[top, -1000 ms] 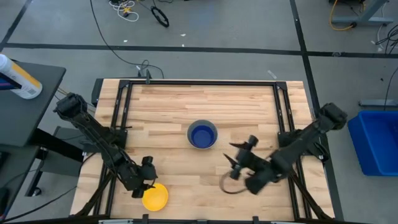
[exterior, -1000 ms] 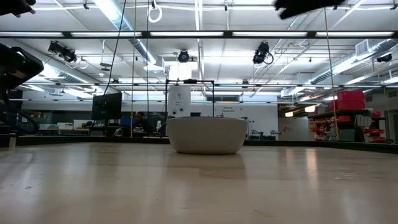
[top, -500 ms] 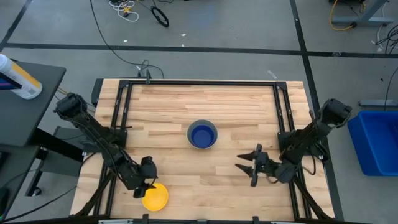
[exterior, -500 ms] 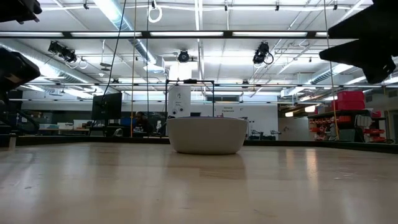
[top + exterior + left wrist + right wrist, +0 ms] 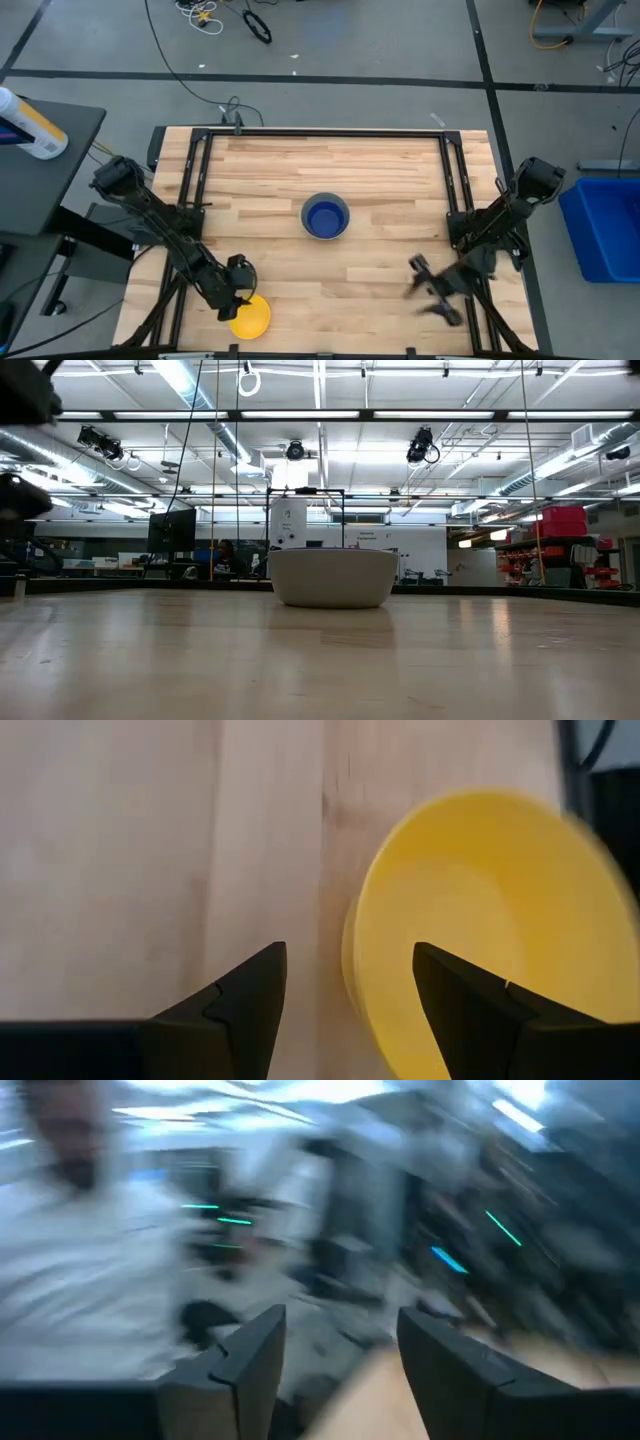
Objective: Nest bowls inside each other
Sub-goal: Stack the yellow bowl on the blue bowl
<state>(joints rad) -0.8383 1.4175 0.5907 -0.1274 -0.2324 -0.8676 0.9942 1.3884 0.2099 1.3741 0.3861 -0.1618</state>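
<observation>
A yellow bowl rests on its base near the table's front left; it fills the right half of the left wrist view. My left gripper is open over it, slanting down, one finger above the bowl's inside and one outside its rim. I see no touch. In the table's middle a dark blue bowl sits nested in a grey bowl. My right gripper is open and blurred above the front right of the table, with nothing between its fingers.
A black frame runs along the table's far edge and sides. Bare wood lies between the nested bowls and both grippers. The right wrist view shows mostly the blurred room beyond the table.
My right gripper has swung away from the table's middle toward the near right corner, staying at about the same height, and has tipped up from pointing down to about level. The bowls have stayed where they were.
</observation>
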